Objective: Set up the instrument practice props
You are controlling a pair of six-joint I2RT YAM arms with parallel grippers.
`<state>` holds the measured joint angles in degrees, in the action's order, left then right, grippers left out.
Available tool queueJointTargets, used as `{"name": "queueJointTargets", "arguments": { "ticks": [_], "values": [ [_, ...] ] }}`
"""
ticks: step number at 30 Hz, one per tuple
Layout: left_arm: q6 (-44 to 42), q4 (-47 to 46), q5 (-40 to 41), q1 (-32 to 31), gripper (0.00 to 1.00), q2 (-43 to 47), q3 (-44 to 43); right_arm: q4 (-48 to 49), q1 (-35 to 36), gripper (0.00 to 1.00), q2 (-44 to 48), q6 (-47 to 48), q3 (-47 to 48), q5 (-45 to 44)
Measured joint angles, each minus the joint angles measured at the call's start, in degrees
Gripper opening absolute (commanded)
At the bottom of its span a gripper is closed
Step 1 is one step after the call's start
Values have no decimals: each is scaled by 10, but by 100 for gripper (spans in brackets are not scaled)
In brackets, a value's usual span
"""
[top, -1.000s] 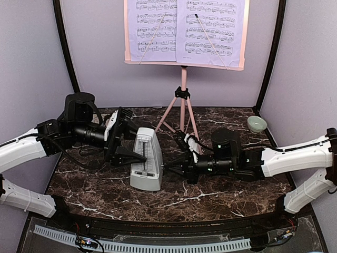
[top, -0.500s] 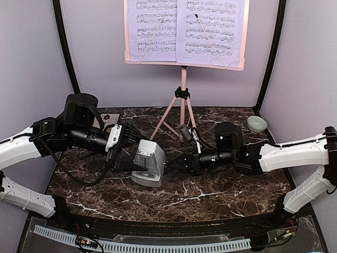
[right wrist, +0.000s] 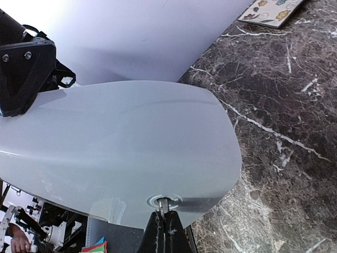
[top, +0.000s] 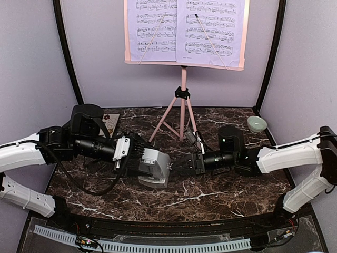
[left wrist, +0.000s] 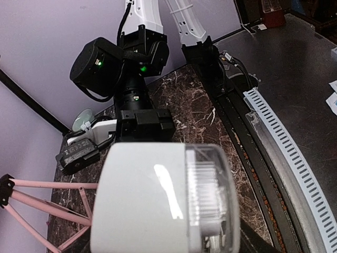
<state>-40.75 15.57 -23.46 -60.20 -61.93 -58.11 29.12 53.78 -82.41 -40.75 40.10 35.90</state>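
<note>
The white metronome is tilted well above the marble, its clear face towards the near edge. My left gripper is shut on it from the left; in the left wrist view the metronome hides the fingers. My right gripper meets it from the right and is shut on a small metal key on its side. The pink music stand stands at the back on tripod legs and holds two lavender sheet-music pages.
A floral square tile lies at the back left behind my left arm, and shows in the right wrist view. A pale green bowl sits at the back right. The tripod legs spread close behind the metronome.
My left gripper has carried the metronome right and tilted it a little further. My right gripper has stayed up against it and still pinches the key.
</note>
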Motion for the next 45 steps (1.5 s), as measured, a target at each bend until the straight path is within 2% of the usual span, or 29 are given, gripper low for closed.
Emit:
{"name": "queueJointTargets", "arguments": {
  "ticks": [3,6,10,12,14,18,23,29,33,38,40,42,45],
  "values": [
    [30,-41,-14,20,3,-20,22,0,-3,28,5,2,-25,-13],
    [54,-89,-36,49,3,-48,41,-11,-9,48,8,10,-47,-27],
    [72,-163,-48,89,3,-90,61,-39,-14,63,37,26,-71,-48],
    [81,-201,-59,99,3,-117,63,-63,-17,65,65,39,-73,-62],
    [91,-235,-76,102,3,-145,63,-87,-21,73,99,47,-74,-75],
    [118,-299,-120,102,4,-212,60,-138,-26,80,175,70,-75,-112],
    [145,-322,-178,107,5,-293,32,-201,-31,85,257,93,-75,-162],
    [160,-343,-229,112,8,-350,-1,-261,-32,87,287,111,-75,-206],
    [159,-351,-244,113,13,-369,-8,-286,-33,90,282,127,-71,-215],
    [137,-348,-246,113,26,-381,-9,-305,-33,91,250,157,-47,-215],
    [124,-338,-245,113,39,-384,-13,-305,-33,91,237,168,-42,-212],
    [114,-328,-243,113,58,-387,-18,-305,-33,91,226,177,-39,-208],
    [104,-318,-234,113,75,-388,-20,-306,-33,91,211,188,-38,-203]
  ]
}}
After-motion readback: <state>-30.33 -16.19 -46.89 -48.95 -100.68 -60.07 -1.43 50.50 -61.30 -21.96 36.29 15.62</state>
